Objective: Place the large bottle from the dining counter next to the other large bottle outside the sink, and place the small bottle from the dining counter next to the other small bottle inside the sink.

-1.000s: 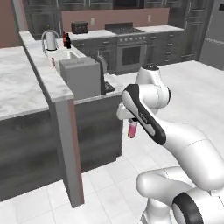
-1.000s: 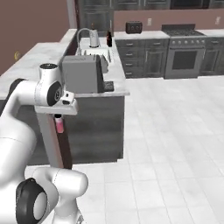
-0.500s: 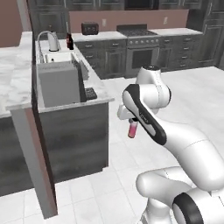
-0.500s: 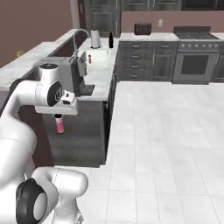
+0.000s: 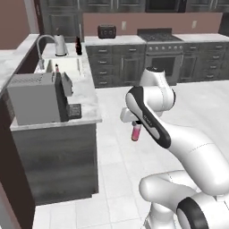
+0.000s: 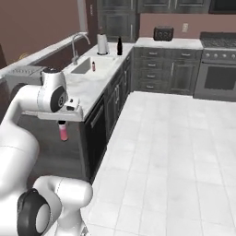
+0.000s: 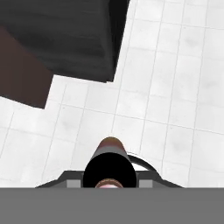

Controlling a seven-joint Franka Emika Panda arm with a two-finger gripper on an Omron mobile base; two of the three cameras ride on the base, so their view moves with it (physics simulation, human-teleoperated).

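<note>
My gripper [image 5: 135,127] [image 6: 62,124] hangs over the floor beside the counter's end, shut on the small bottle [image 5: 136,134] [image 6: 63,132], a pink-red cylinder held upright below the hand. In the hand view its dark cap [image 7: 110,167] sits between the fingers. Farther back, the sink [image 5: 70,65] [image 6: 85,67] holds the other small bottle [image 5: 57,68] [image 6: 93,66]. The other large bottle [image 5: 78,46] [image 6: 119,46], near black, stands on the top behind the basin. The dining counter [image 5: 10,66] [image 6: 42,52] runs along the left side. The large bottle is out of view.
A grey appliance [image 5: 36,98] [image 6: 22,73] stands on the counter end nearest the arm. A curved tap [image 5: 41,50] [image 6: 76,44] and a paper towel roll [image 5: 60,45] [image 6: 102,44] flank the sink. Toaster [image 5: 107,31] [image 6: 163,33] and stove [image 5: 162,42] line the back wall. White tile floor [image 6: 175,147] lies open.
The whole picture has shifted: the base has driven around the counter's end, and the sink side now faces me. The gripper stays shut on the small bottle in the same pose.
</note>
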